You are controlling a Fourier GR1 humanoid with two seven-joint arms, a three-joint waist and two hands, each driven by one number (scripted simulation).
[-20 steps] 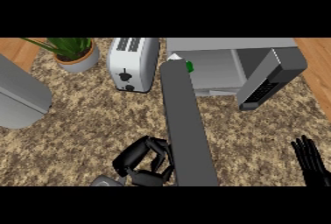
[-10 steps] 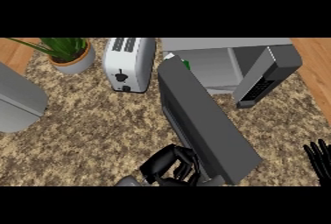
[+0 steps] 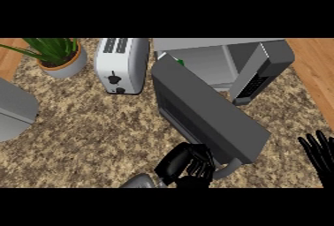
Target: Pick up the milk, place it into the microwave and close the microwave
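Observation:
The microwave (image 3: pixel 261 66) stands at the back with its cavity facing me. Its grey door (image 3: pixel 209 117) is hinged at the left and stands part way open, slanting toward me and hiding much of the cavity. Only the white top of the milk carton (image 3: pixel 171 59), with its green cap, shows behind the door's hinged edge, at the left of the cavity. My left hand (image 3: pixel 186 165) is at the door's free end beside the curved handle (image 3: pixel 227 170), fingers curled against the door's edge. My right hand (image 3: pixel 320 152) rests at the right edge, fingers up.
A white toaster (image 3: pixel 120 64) stands left of the microwave, and a potted plant (image 3: pixel 58 57) sits at the back left. A grey rounded object (image 3: pixel 13 110) lies at the left edge. Bare wood (image 3: pixel 316 75) borders the speckled counter on the right.
The door has swung from nearly edge-on to show its broad face, its free end moving right. My left hand has moved right with it. The right hand has stayed near the right edge.

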